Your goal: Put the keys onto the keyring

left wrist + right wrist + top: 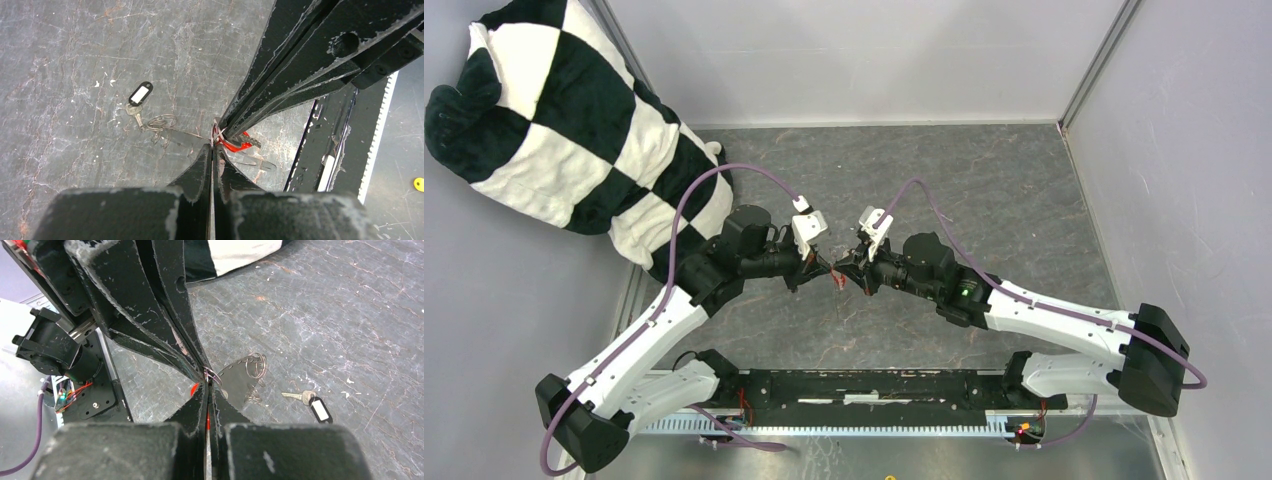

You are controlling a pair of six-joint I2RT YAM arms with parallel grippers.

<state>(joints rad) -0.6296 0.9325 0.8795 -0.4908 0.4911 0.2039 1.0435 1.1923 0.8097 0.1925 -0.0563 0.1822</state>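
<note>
My left gripper (823, 266) and right gripper (850, 268) meet tip to tip above the middle of the table. The left gripper (213, 148) is shut on the thin silvery wire of the keyring (161, 121), whose coiled part hangs out past the tips; it also shows in the right wrist view (256, 364). The right gripper (207, 386) is shut on the red-tagged key (234, 145), pressed against the ring wire at the tips. The black-tagged key (138, 95) lies loose on the table, also in the right wrist view (319, 409).
A black-and-white checkered cushion (574, 130) lies at the far left. Grey walls enclose the table. A black rail (874, 385) runs along the near edge between the arm bases. A small yellow item (419, 184) lies beyond the rail.
</note>
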